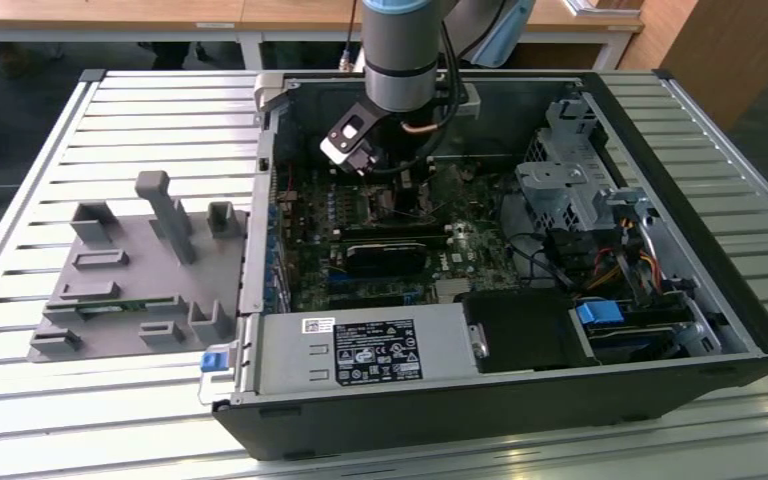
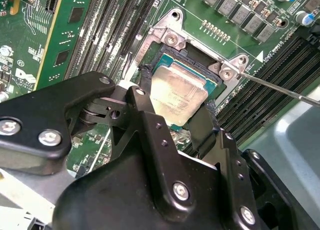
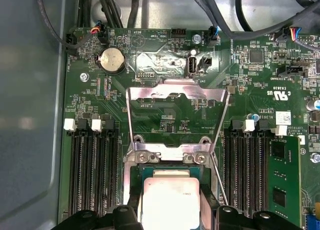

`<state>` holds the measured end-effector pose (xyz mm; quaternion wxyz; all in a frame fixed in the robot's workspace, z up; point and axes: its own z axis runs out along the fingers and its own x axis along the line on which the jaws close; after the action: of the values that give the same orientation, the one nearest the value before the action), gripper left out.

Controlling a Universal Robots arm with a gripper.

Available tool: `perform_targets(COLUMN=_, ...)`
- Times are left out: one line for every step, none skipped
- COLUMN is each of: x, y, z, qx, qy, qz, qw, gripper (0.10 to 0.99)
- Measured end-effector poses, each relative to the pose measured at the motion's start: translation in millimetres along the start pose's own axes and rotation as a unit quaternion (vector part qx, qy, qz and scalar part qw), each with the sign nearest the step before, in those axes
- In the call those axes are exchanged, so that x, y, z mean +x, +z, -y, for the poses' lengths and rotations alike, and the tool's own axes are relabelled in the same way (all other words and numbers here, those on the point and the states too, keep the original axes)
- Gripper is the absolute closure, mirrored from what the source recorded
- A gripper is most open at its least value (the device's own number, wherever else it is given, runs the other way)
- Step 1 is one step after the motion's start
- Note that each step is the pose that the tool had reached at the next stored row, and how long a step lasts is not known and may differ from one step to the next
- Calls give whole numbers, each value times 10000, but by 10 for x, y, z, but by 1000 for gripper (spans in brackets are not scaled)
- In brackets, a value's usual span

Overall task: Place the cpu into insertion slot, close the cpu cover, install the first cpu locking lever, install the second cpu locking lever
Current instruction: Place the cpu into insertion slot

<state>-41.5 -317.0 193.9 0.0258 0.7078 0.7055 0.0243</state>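
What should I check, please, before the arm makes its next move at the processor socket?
1. The cpu cover is swung back off the insertion slot: ok.
2. The pincer has its fingers on two opposite edges of the cpu: ok.
3. The cpu's edges run parallel to the slot's sides in the first wrist view: ok.
4. The cpu lies flat and fully seated in the slot: cannot tell.
5. The locking lever is unlatched and stands beside the slot, off the chip: ok.
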Motion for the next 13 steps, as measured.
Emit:
perform_targets(x=0, y=1, z=2, qx=0, qy=1, qz=0, qw=10000, gripper=545)
perform_targets(x=0, y=2, z=3, qx=0, qy=1, qz=0, qw=10000, gripper=545)
perform_targets(x=0, y=3, z=4, qx=0, qy=1, qz=0, qw=10000, gripper=545)
perform_targets(x=0, y=6, z=6, qx=0, qy=1, qz=-1, qw=10000, gripper=545)
perform_targets(x=0, y=7, z=10, qx=0, qy=2, qz=-2, qw=10000, gripper=545)
perform_targets(x=0, y=9, z=15, qx=-1, qy=1, qz=-1, qw=10000, gripper=545)
perform_targets(x=0, y=10, z=18, qx=0, qy=1, qz=-1, qw=10000, gripper=545)
perform_targets(x=0, y=12, z=19, qx=0, qy=1, qz=0, qw=10000, gripper=545)
perform_targets(x=0, y=14, z=19, qx=0, qy=1, qz=0, qw=10000, gripper=545)
perform_targets(x=0, y=16, z=20, qx=0, qy=0, qz=0, qw=10000, gripper=545)
perform_targets(x=0, y=19, z=20, qx=1, qy=0, qz=2, qw=10000, gripper=545)
perform_targets(x=0, y=19, z=20, qx=2, qy=0, qz=4, qw=10000, gripper=545)
perform_targets(x=0, y=19, z=20, qx=1, qy=0, qz=6, qw=10000, gripper=545)
